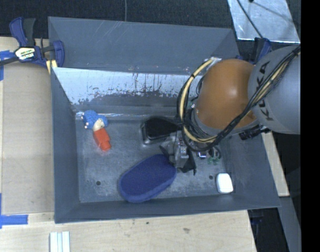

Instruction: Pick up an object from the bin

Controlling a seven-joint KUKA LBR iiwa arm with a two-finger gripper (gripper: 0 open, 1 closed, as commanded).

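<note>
1 blue oval pad [146, 178], soft-looking and slipper-shaped, lies flat on the bin floor at front centre. Its long axis runs diagonally, w/ the lower-left end near the front wall and the upper-right end up toward mid-floor. The gripper [182, 159] is low over that upper-right end, right at the pad's edge. Can't tell if it touches the pad, and can't tell how wide the pincer is, since the parts there are dark and cluttered. Nothing visibly held.

1 black rounded thing [157, 128] lies just behind the pad's upper end and just left of the gripper. It is apart from the pad.

1 small white block [224, 183] sits in the front-right corner, right of the gripper and apart from it.

1 small toy figure [98, 132], w/ an orange body and blue-and-white top, lies at the back-left of the floor, well apart from the rest.

That makes at least 4 loose things, 1 of each kind and none stacked.

Above the gripper is the wrist's orange cover [225, 96], w/ black and yellow cables [187, 96] looped around it. The arm comes in from the right over the grey bin [65, 156].
</note>
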